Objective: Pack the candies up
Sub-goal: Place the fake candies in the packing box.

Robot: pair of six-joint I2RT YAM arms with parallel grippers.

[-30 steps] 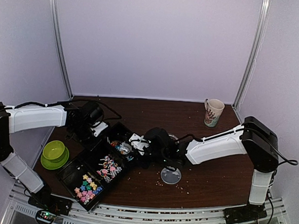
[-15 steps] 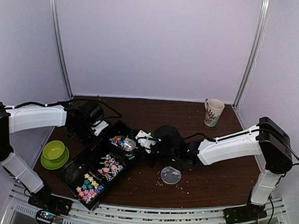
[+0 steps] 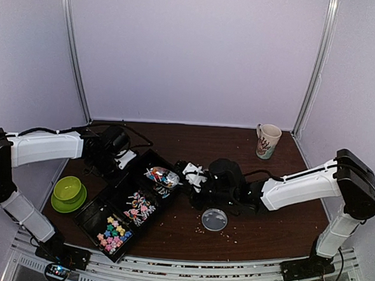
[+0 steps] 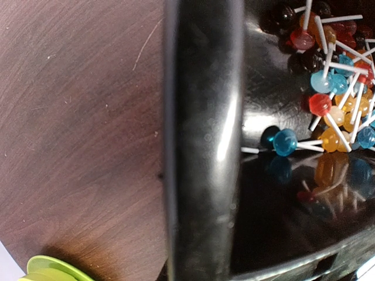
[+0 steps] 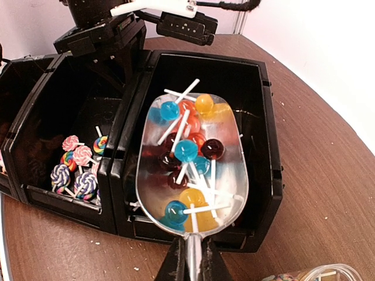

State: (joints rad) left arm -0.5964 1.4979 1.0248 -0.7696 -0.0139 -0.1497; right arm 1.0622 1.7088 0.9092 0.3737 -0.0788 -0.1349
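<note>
The candies lie in a black compartment tray (image 3: 91, 212): pastel star bits (image 3: 112, 233) at the near end, swirl lollipops (image 3: 137, 209) (image 5: 79, 168) in the middle. Small lollipops (image 4: 334, 99) on white sticks rest in the far compartment (image 5: 258, 111). My right gripper (image 5: 193, 260) (image 3: 195, 178) is shut on the handle of a metal scoop (image 5: 231, 152) (image 3: 162, 176). The scoop is full of round lollipops (image 5: 186, 150) and hovers over that far compartment. My left gripper (image 3: 118, 160) (image 5: 114, 41) is shut on the tray's rim (image 4: 202, 140) at the far left.
A green bowl (image 3: 68, 188) (image 4: 47, 272) on a green plate sits left of the tray. A clear round lid (image 3: 214, 220) lies on the table near my right arm. A patterned mug (image 3: 268, 140) stands at the back right. Pale crumbs dot the table.
My right arm has drawn back to the right, carrying the loaded scoop up and slightly right over the far compartment. The left arm and tray have stayed put.
</note>
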